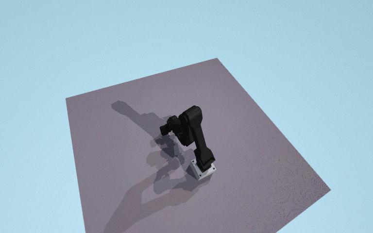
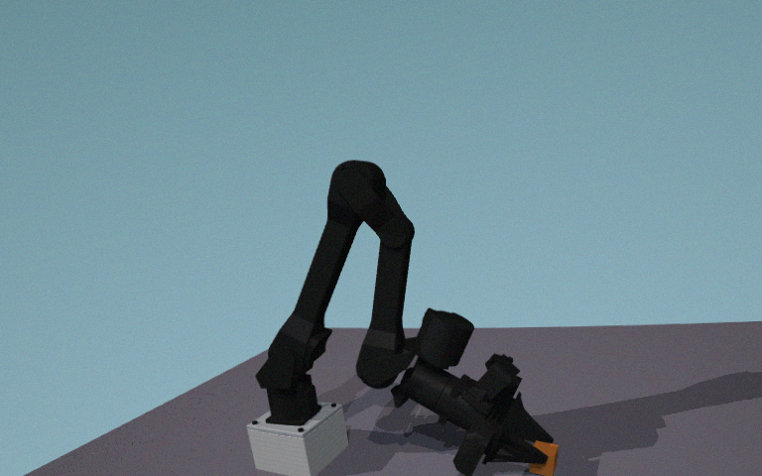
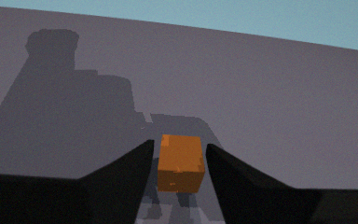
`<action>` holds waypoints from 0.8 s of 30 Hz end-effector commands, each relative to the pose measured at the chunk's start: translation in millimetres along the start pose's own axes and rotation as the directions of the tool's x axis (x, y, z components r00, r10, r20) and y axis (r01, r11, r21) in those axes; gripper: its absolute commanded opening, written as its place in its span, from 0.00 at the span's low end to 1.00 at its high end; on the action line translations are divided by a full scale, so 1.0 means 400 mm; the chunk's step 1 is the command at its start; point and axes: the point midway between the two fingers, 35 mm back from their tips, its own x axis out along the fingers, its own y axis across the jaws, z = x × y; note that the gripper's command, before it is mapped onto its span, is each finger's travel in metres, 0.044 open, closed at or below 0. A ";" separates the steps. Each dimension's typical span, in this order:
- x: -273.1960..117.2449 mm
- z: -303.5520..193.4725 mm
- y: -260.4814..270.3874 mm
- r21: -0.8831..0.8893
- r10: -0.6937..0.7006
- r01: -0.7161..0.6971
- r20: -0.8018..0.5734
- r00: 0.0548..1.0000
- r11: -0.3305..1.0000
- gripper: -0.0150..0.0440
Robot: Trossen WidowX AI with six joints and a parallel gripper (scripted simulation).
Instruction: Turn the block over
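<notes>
The orange block (image 2: pixel 551 452) (image 3: pixel 181 156) sits upright on the table (image 1: pixel 247 137) (image 2: pixel 674 347) (image 3: pixel 280 93), as far as the views show. Its upper face and the face toward the wrist camera are plain orange; no marked side can be made out. My gripper (image 2: pixel 549 448) (image 3: pixel 180 147) is open, tilted low toward the table, with one finger on each side of the block. The wrist view shows a narrow gap between each fingertip and the block. In the top view the block is hidden and the fingers cannot be made out.
The arm's white base (image 1: pixel 198 176) (image 2: pixel 279 448) stands behind the gripper, on the far side from the block. The arm bends high above the table between base and gripper. Dark arm shadows lie around and beyond the block.
</notes>
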 end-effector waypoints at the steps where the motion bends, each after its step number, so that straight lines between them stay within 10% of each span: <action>1: 0.000 0.000 -0.002 -0.005 -0.006 0.006 0.001 1.000 1.000 0.74; 7: 0.000 0.000 -0.002 -0.005 -0.006 0.006 0.001 1.000 1.000 1.00; 24: 0.000 0.000 -0.002 -0.005 -0.006 0.006 0.001 1.000 1.000 1.00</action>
